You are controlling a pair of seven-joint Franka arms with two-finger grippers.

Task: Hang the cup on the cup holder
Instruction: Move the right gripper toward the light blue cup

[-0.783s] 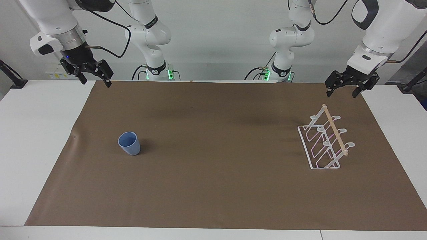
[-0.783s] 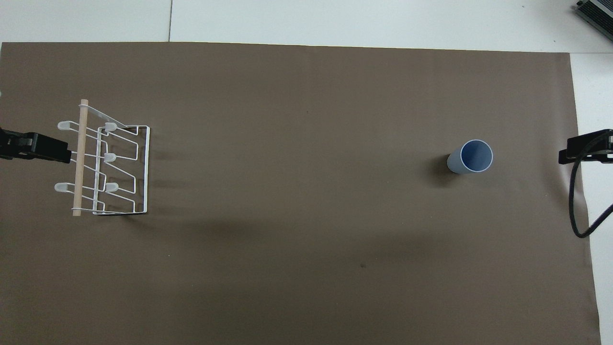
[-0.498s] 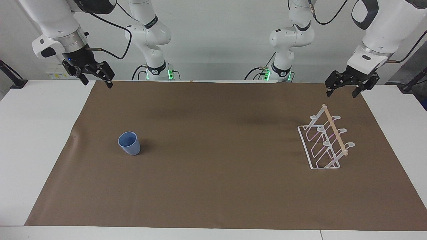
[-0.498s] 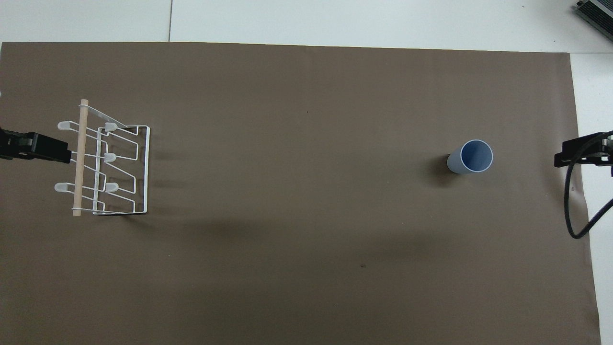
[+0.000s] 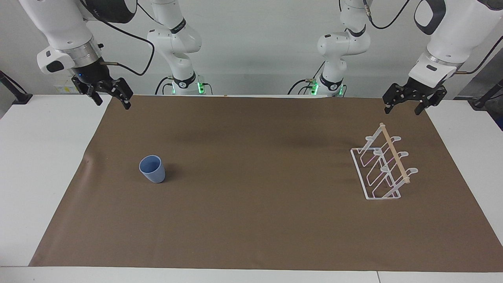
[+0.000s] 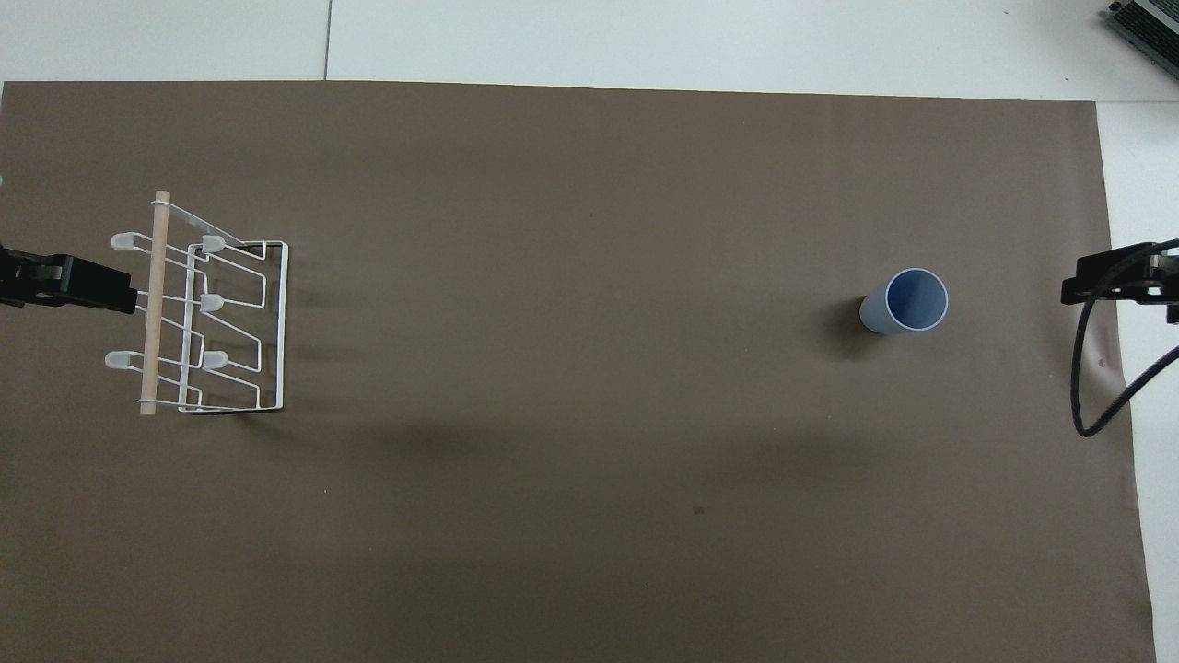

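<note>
The light blue cup [image 5: 152, 169] [image 6: 907, 302] stands upright on the brown mat, toward the right arm's end of the table. The white wire cup holder [image 5: 383, 167] [image 6: 198, 318] with its wooden rod [image 5: 394, 152] stands toward the left arm's end, with nothing on its prongs. My right gripper [image 5: 112, 101] [image 6: 1079, 287] hangs open over the mat's edge, apart from the cup. Also open and holding nothing, my left gripper [image 5: 402, 111] [image 6: 118, 295] hangs in the air beside the holder without touching it.
A brown mat [image 5: 251, 228] covers most of the white table [image 5: 39, 157]. A black cable [image 6: 1087, 405] loops down from the right arm's wrist over the mat's edge. A dark device corner [image 6: 1147, 28] shows at the table's corner.
My right gripper has turned and shifted a little toward the cup, its cable swinging with it. The left arm, the cup and the holder have not moved.
</note>
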